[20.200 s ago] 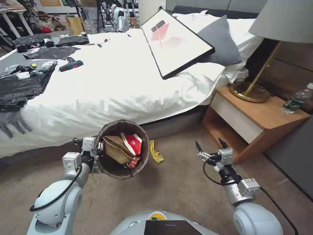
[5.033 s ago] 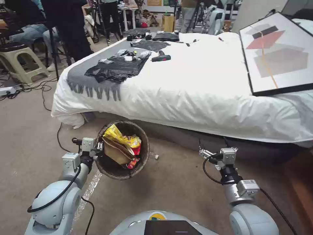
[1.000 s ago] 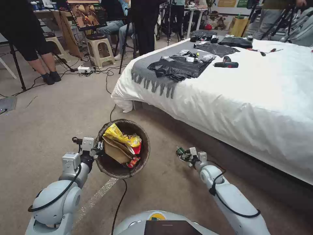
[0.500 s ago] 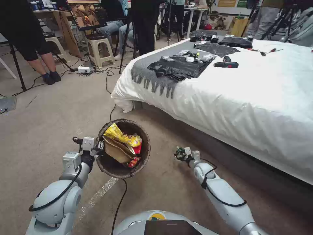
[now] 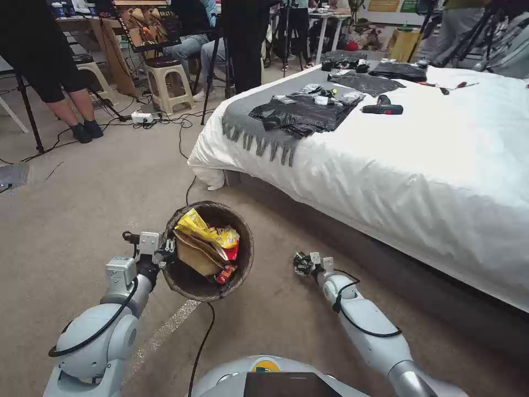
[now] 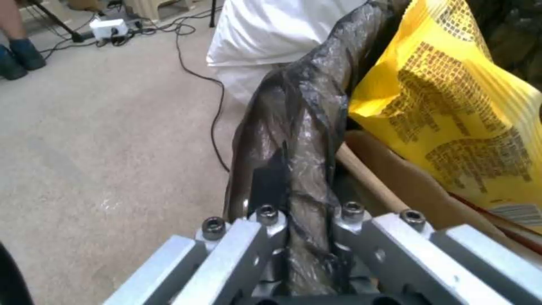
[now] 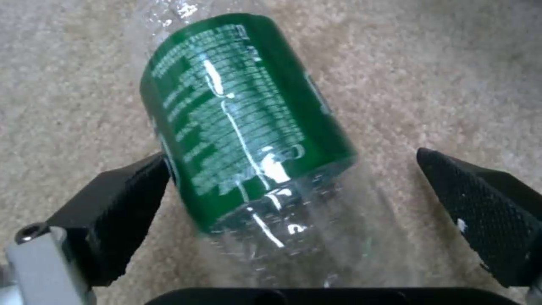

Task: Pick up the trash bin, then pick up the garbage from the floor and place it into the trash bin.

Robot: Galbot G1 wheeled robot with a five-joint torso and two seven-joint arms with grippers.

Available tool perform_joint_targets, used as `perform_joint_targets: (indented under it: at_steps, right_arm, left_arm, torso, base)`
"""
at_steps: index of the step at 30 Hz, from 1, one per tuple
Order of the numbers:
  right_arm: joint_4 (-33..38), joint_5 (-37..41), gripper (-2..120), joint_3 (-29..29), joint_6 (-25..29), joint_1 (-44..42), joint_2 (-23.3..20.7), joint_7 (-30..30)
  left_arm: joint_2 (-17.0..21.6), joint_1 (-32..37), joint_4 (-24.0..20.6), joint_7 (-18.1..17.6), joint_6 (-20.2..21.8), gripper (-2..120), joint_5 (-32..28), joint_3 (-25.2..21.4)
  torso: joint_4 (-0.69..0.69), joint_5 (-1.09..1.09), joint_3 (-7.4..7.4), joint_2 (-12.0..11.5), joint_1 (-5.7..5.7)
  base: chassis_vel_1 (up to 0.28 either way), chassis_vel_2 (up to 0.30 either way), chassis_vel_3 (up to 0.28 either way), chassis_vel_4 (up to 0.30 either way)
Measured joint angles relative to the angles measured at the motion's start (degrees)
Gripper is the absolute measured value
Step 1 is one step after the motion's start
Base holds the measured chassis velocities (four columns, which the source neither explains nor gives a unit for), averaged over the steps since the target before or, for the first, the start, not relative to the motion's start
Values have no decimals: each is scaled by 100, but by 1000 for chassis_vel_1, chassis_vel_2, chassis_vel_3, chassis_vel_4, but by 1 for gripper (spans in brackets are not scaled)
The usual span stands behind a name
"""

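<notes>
While the left pincer (image 5: 165,251) clamps the bagged rim of the bin (image 5: 242,259), the bin hangs above the carpet (image 5: 82,187) in front of the robot, just off the corner of the bed (image 5: 441,165). In the left wrist view the pincer (image 6: 308,237) is clenched on a bunched fold of the dark bag (image 6: 299,140), one finger on each side of the rim. Inside the bin lie a yellow wrapper (image 5: 206,230), a brown paper bag (image 5: 195,256) and a red packet (image 5: 225,273); the yellow wrapper (image 6: 452,114) sits highest, against the rim nearest the pincer.

Low to the bin's right, the right arm reaches down to the carpet, its pincer (image 5: 302,263) near the bed's side. In the right wrist view that pincer (image 7: 316,199) is spread wide around a clear bottle (image 7: 248,127) with a green label, which lies on the carpet. One black pad (image 7: 121,203) touches or nearly touches the label's edge; the other pad (image 7: 485,203) stands clear of the bottle, so nothing is gripped.

On the bed lie black plastic bags (image 5: 303,110) over a grey throw (image 5: 248,118). A black cable (image 5: 201,342) runs across the carpet under the bin.
</notes>
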Motion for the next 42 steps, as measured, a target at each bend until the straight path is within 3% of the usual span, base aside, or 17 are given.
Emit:
perform_joint_targets:
  at_steps: [7,11,15,17,24,30,39,42]
  right_arm:
    - [1,-81,100,11,9,-25,-6,-101]
    - [5,-98,90,17,7,-31,7,-125]
    - [35,-103,71,22,-1,-48,-1,-181]
    - [40,-103,70,23,-1,-51,-2,-184]
    - [134,-118,40,24,-1,-89,-40,-189]
    - [256,-168,33,44,2,-157,-71,-181]
    - [1641,-381,33,318,83,-621,-577,-144]
    - [2477,-328,33,465,23,-957,-920,-100]
  left_arm:
    - [15,-24,23,3,-3,3,-3,21]
    - [22,-34,36,3,-3,3,-4,27]
    - [29,-49,42,4,-3,3,-5,43]
    - [29,-51,43,4,-3,3,-5,44]
    - [33,-58,46,5,-3,3,-6,57]
    - [37,-58,47,6,-2,3,-9,49]
    - [38,-63,48,12,3,3,-13,37]
    - [39,-79,62,14,6,3,-12,46]
  torso:
    - [0,1,0,0,0]
    - [0,1,0,0,0]
    - [0,1,-1,0,0]
    - [0,1,-1,0,0]
    - [0,1,-1,0,0]
    - [0,1,-1,0,0]
    - [0,2,-1,0,0]
    - [-1,0,0,0,0]
  base:
    - [0,0,0,0]
    - [0,0,0,0]
    - [0,0,0,0]
    - [0,0,0,0]
    - [0,0,0,0]
    - [0,0,0,0]
    - [0,0,0,0]
    - [0,0,0,0]
